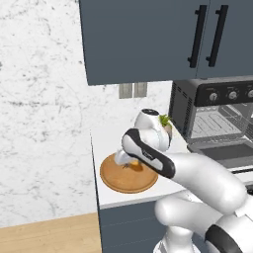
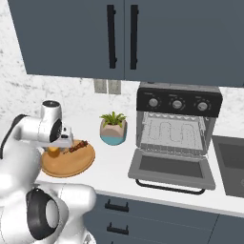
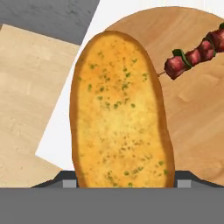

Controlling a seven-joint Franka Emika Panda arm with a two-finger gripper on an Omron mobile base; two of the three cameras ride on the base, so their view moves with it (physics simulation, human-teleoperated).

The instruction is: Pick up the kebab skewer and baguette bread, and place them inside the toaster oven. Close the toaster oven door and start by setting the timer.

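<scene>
Clamping its gripper (image 3: 122,186) around the baguette bread (image 3: 120,113) on the round board (image 2: 66,162), the arm is only beginning: kebab skewer (image 3: 197,52) untouched, toaster oven door (image 2: 171,169) hanging open.

Even, bright rendered light fills the kitchen; the round board (image 2: 71,164) casts a faint shadow toward 6 o'clock, with no glare and slightly soft edges.

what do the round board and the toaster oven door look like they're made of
Round board: likely wood, matte tan with visible grain streaks. Toaster oven door: apparently dark grey metal framing a darker glass-like window, with a black bar handle along its edge.
</scene>
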